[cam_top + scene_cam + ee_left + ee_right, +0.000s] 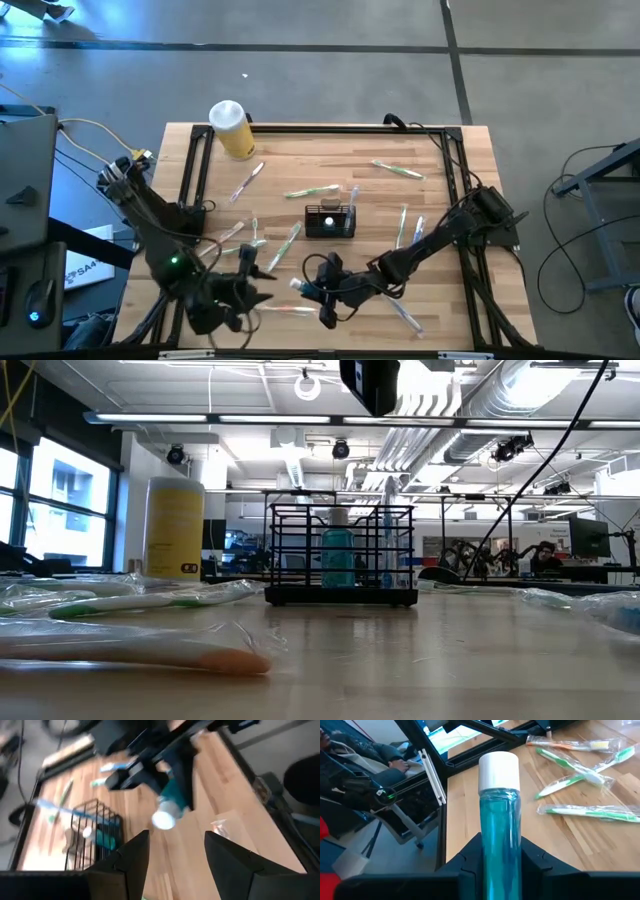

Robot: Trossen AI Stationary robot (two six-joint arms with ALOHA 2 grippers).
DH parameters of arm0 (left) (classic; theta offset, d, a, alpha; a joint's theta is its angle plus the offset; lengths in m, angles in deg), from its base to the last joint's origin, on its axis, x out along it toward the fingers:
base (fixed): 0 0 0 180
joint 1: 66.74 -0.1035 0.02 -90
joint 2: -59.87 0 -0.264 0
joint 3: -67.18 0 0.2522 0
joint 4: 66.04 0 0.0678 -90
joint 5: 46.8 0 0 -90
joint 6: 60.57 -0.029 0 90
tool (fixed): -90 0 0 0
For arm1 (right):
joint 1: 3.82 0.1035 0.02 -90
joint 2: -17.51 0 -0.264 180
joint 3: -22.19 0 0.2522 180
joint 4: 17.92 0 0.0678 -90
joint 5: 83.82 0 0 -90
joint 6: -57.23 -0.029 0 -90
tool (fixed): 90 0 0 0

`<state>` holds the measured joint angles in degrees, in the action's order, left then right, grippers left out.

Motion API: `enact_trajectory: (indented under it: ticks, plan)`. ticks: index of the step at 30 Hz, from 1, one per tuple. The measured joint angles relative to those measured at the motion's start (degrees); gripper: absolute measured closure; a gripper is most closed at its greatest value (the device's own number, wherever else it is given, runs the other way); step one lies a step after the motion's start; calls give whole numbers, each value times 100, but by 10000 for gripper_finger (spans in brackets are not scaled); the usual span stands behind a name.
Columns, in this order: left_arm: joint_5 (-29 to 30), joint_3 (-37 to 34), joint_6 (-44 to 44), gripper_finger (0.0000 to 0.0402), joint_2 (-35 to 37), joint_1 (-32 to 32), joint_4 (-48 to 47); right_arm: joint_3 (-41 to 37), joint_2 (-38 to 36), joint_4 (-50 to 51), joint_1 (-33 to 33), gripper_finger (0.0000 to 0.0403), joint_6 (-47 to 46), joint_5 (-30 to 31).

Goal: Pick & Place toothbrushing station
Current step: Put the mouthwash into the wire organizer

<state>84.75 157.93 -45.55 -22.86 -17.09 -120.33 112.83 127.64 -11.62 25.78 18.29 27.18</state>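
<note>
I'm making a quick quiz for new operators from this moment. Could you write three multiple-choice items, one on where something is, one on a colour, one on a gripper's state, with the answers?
1. Where does the yellow jar stand?
A. near the table's far left corner
B. inside the caddy
C. by the right arm's base

2. What colour is the liquid in the bottle that the right gripper holds?
A. red
B. blue-green
C. clear

3. How does the left gripper stand?
A. shut on a toothbrush
B. shut on the caddy
C. open, holding nothing

Answers:
1. A, the high view shows it at the far left corner of the table, apart from the black caddy.
2. B, the right wrist view shows teal liquid under a white cap.
3. C, the left wrist view shows bare table between its fingers.
</note>
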Motion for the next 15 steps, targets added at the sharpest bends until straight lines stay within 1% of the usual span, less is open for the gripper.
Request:
enact_trajectory:
  ticks: [4, 7, 11, 15]
  plan:
    - [-126, -6, 378, 219, -56, -235, 63, 0, 0, -3, 0, 336, 22, -11]
    - [-316, 2, 440, 219, -109, -414, 116, 0, 0, -3, 0, 337, 37, -9]
    - [-719, -4, 479, 219, -148, -589, 173, 0, 0, -1, 0, 336, 42, -9]
    - [-808, -9, 473, 219, -210, -640, 327, 0, -1, 1, 0, 336, 126, -11]
